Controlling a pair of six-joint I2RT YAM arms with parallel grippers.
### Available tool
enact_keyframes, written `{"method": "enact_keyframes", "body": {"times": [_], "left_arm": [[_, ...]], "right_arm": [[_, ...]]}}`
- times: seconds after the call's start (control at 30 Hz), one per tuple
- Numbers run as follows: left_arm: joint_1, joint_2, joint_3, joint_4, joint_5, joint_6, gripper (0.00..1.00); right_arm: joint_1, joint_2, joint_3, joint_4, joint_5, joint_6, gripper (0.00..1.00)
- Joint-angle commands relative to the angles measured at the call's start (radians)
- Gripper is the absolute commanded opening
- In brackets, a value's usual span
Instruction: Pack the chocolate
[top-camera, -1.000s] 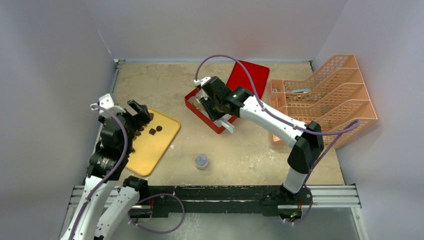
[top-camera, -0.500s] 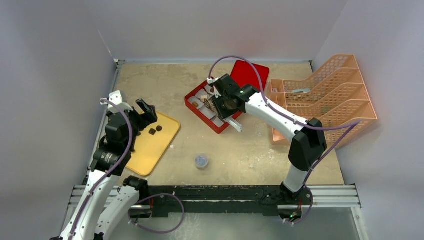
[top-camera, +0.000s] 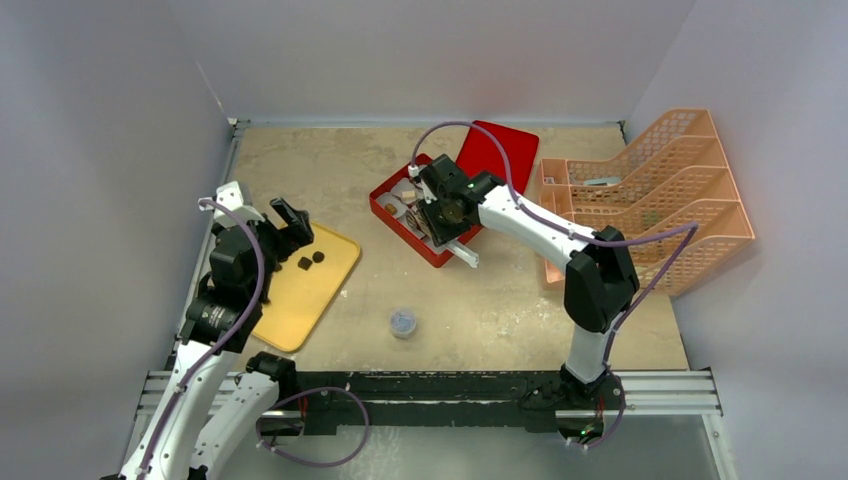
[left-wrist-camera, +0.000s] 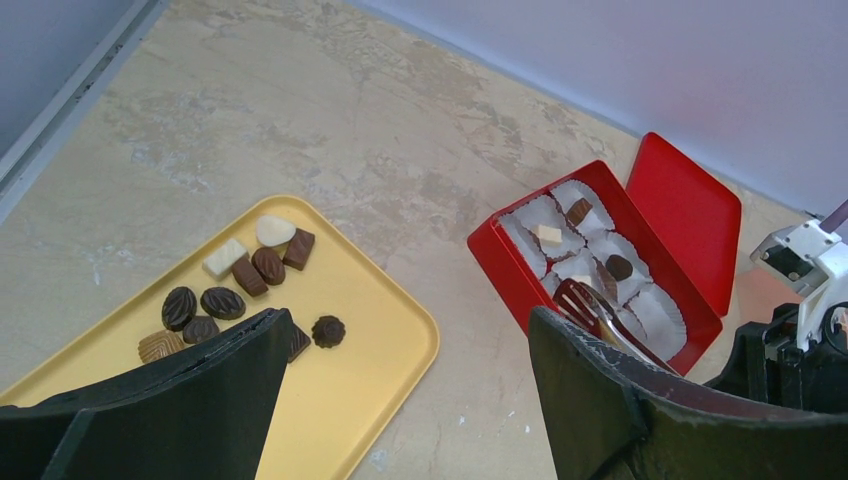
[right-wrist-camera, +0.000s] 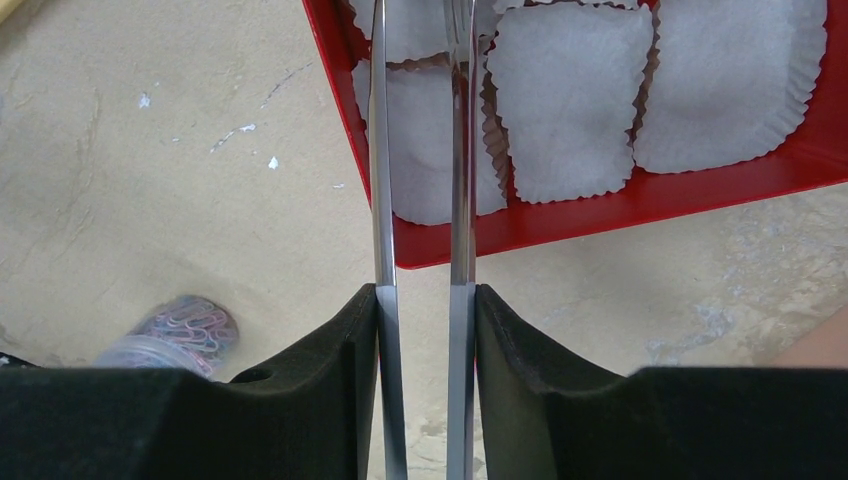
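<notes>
- Gripping metal tongs (right-wrist-camera: 455, 150) pressed between its fingers, the right gripper (right-wrist-camera: 425, 300) has lowered over the red box (left-wrist-camera: 500, 265) since half a second ago.
- Tong blades reach over the white liners (right-wrist-camera: 570, 100).
- Left gripper (top-camera: 285, 225): jaws spread wide, position unchanged, above the yellow tray (top-camera: 300, 300).
- Chocolate (left-wrist-camera: 250, 270): most pieces lie on the tray, a few in the box's liners.

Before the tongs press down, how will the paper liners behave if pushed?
The paper liners look thin and pleated, so they likely crumple easily. They seem to lie loose in the red box, so the tongs could drag one aside.
</notes>
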Motion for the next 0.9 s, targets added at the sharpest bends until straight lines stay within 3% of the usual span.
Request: {"method": "enact_keyframes", "body": {"times": [0.0,0.27,0.87], "left_arm": [[0.003,-0.003,0.006,0.037,-0.024,0.019,0.87],[0.003,-0.005,0.015,0.032,-0.036,0.018,0.87],[0.002,-0.045,0.103,-0.014,-0.114,0.008,0.86]], "right_arm": [[-0.002,-0.004,0.041,-0.01,0.006,0.018,0.4],[-0.002,-0.029,0.081,-0.029,0.061,0.031,0.44],[0.07,-0.107,0.167,-0.022,0.125,0.032,0.42]]}}
